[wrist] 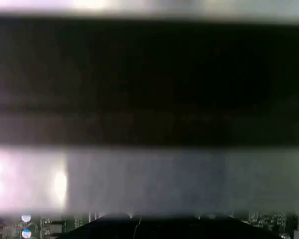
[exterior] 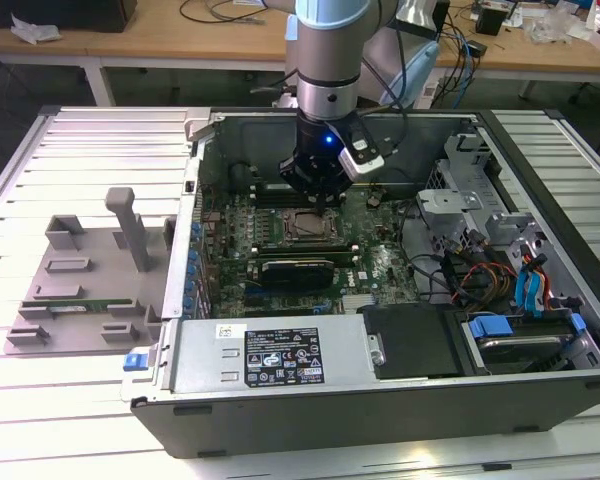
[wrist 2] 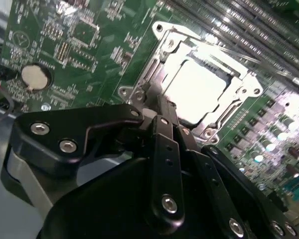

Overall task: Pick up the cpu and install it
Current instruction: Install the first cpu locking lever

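Note:
The cpu [wrist 2: 197, 87] is a bright silver square lying flat inside the metal socket frame [wrist 2: 162, 37] on the green motherboard [wrist 2: 65, 30]. In the exterior view the cpu [exterior: 308, 228] sits in the middle of the open computer case, just below the arm's tool. My gripper [wrist 2: 154, 99] hangs close over the socket's edge beside the chip, its black fingers drawn together with nothing visible between them. From the exterior view the gripper [exterior: 317, 205] points straight down at the board.
A black card [exterior: 298, 270] stands just in front of the socket. Memory slots [wrist 2: 249, 25] run behind it. Drive cage and cables [exterior: 500, 270] crowd the exterior view's right. A grey fixture tray [exterior: 80, 290] with a green memory stick [exterior: 70, 303] lies outside the case.

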You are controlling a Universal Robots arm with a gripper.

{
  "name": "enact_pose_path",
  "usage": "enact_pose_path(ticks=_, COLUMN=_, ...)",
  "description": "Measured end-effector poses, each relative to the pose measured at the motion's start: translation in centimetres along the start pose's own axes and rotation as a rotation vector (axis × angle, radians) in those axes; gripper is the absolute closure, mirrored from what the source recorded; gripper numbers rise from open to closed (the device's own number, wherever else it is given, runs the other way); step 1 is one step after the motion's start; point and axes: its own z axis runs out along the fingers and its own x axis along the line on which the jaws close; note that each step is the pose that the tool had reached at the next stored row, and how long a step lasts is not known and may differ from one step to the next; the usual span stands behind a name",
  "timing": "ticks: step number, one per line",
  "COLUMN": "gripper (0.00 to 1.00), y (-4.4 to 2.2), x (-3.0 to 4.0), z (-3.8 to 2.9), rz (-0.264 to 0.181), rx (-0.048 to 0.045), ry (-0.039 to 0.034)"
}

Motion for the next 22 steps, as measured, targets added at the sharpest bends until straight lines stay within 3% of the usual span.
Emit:
enact_pose_path(ticks=3, gripper=0.89, y=-0.79, x=0.03, z=0.03, rz=0.000, rx=0.0001, ry=0.0001)
enact_pose_path(ticks=5, gripper=0.89, y=-0.91, x=0.03, z=0.03, rz=0.000, rx=0.0000, ry=0.0000)
enact_pose_path(ticks=22, gripper=0.89, y=-1.00, x=0.00, z=-0.67, rz=0.000, rx=0.0002, ry=0.0001)
